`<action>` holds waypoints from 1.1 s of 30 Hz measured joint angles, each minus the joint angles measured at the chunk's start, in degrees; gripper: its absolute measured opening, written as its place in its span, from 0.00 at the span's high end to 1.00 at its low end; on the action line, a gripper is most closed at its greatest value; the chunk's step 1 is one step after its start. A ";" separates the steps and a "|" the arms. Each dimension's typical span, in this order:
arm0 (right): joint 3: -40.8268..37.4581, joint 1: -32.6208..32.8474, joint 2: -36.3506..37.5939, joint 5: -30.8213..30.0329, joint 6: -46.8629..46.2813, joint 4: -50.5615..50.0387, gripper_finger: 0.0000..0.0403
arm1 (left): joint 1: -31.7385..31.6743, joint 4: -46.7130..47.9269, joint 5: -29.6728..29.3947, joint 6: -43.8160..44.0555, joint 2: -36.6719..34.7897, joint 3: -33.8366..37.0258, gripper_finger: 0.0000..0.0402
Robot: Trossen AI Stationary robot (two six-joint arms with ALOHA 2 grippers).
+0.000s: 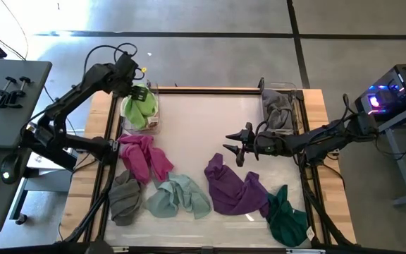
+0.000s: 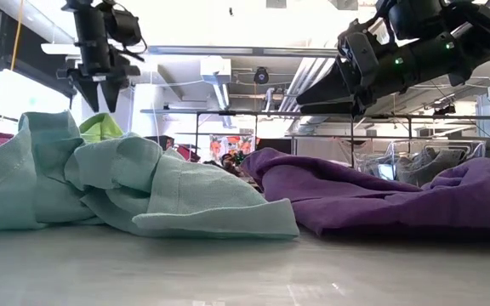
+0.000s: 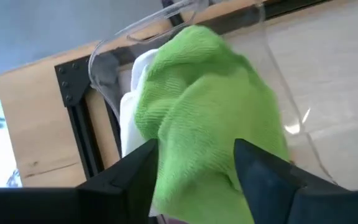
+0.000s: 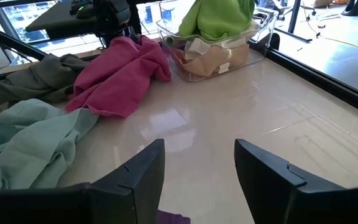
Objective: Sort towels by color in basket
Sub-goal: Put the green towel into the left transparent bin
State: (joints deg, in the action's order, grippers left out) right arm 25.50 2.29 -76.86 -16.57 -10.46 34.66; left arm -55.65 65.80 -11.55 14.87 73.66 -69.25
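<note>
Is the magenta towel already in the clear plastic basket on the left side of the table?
No, the magenta towel lies on the white tabletop, outside the clear plastic basket that holds the lime green towel.

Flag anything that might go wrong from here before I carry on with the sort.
The lime green towel sits heaped above the rim of the left bin, under the open left gripper; it may snag as the arm lifts, or slide out. The purple towel overlaps the dark green towel, so the open right gripper could pick both.
</note>
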 joint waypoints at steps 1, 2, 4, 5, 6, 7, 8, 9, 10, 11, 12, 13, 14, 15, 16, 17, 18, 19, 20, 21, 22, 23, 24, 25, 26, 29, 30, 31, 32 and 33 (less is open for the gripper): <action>0.00 0.01 0.00 0.00 0.00 -0.17 0.53 | -0.13 -0.02 -0.08 0.00 0.98 0.00 0.56; 0.00 0.00 0.00 0.00 0.00 -0.40 0.53 | -0.25 -0.02 -0.01 0.00 2.10 0.02 0.59; 0.00 0.01 -0.02 0.00 0.00 -0.82 0.53 | -0.21 -0.04 0.44 0.02 4.62 0.02 0.65; 0.00 0.01 -0.02 0.01 0.00 -0.90 0.53 | -0.20 -0.06 0.91 0.02 6.10 0.02 0.67; 0.00 0.00 -0.01 0.01 0.00 -1.02 0.53 | -0.20 -0.07 1.16 0.05 7.64 0.02 0.70; 0.00 0.02 -0.02 0.00 0.00 -1.05 0.53 | -0.20 -0.07 1.21 0.15 9.30 0.02 0.73; 0.00 0.00 -0.02 0.01 0.00 -1.10 0.53 | -0.06 -0.11 1.25 0.48 11.02 0.04 0.75; 0.00 0.02 -0.02 0.00 0.00 -1.10 0.53 | 0.11 -0.16 1.24 0.61 12.73 0.04 0.78; 0.00 0.02 -0.02 0.00 0.00 -1.10 0.53 | 0.37 -0.26 1.18 0.87 14.50 0.04 0.80; 0.00 0.02 -0.02 0.00 0.00 -1.10 0.53 | 0.69 -0.62 1.12 0.94 16.12 0.04 0.82; 0.00 0.01 -0.02 0.00 0.00 -1.11 0.53 | 1.07 -1.34 1.03 0.96 17.78 0.07 0.84; 0.00 0.01 -0.02 0.02 0.00 -1.12 0.53 | 1.59 -2.09 0.93 0.95 19.34 0.07 0.86; 0.00 0.02 -0.02 0.01 0.00 -1.12 0.53 | 2.11 -2.99 0.92 0.95 20.86 0.07 0.88; 0.00 0.01 -0.02 0.00 0.00 -1.15 0.53 | 2.56 -3.95 0.85 0.93 22.21 0.07 0.90; 0.00 0.00 -0.02 0.02 0.00 -1.18 0.53 | 2.94 -4.77 0.85 0.86 23.49 0.07 0.91; 0.00 0.02 -0.02 0.02 0.00 -1.20 0.53 | 3.31 -5.59 0.86 0.46 24.70 0.07 0.92; 0.00 0.00 -0.02 0.01 -0.02 -1.26 0.53 | 3.59 -6.19 0.90 0.36 25.84 0.07 0.94; 0.00 0.00 -0.02 0.02 -0.09 -1.34 0.53 | 3.77 -6.56 0.86 0.02 26.84 0.07 0.95; 0.00 0.02 -0.02 0.02 -0.26 -1.43 0.53 | 3.83 -6.76 0.76 -0.01 27.84 0.05 0.95; 0.00 0.02 -0.02 0.02 -0.71 -1.48 0.53 | 3.84 -6.82 0.70 -0.02 28.70 0.04 0.96; 0.00 0.02 -0.02 0.02 -1.17 -1.50 0.53 | 3.81 -6.83 0.49 -0.05 29.42 0.02 0.97; 0.00 0.02 -0.02 0.02 -1.35 -1.58 0.53 | 3.75 -6.85 -0.26 -0.18 29.93 0.00 0.97; 0.00 0.00 -0.02 0.02 -1.47 -1.75 0.53 | 3.75 -6.86 -1.37 -0.65 30.22 0.00 0.97; 0.00 0.00 -0.02 0.02 -1.51 -1.91 0.53 | 3.76 -6.86 -2.55 -1.47 30.32 0.00 0.97; 0.00 0.02 -0.02 0.02 -1.51 -2.03 0.53 | 3.94 -6.86 -3.63 -2.14 30.32 0.00 0.97; 0.00 0.00 -0.02 0.02 -1.52 -1.99 0.53 | 4.13 -6.77 -3.97 -2.11 29.50 0.08 0.92; 0.00 0.02 -0.02 0.02 -1.52 -1.97 0.53 | 4.10 -6.68 -3.72 -2.11 28.92 0.09 0.90; 0.00 0.02 -0.02 0.02 -1.51 -1.93 0.53 | 4.08 -6.59 -3.61 -2.10 28.25 0.09 0.87; 0.00 0.02 -0.02 0.02 -1.52 -1.88 0.53 | 4.08 -6.37 -3.57 -2.10 27.47 0.09 0.84; 0.00 0.02 -0.02 0.02 -1.51 -1.75 0.53 | 4.07 -6.05 -3.55 -2.10 26.58 0.09 0.81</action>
State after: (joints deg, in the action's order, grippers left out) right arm 25.50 2.31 -76.88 -16.56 -11.97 32.91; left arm -51.58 59.76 -15.11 12.78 100.24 -69.16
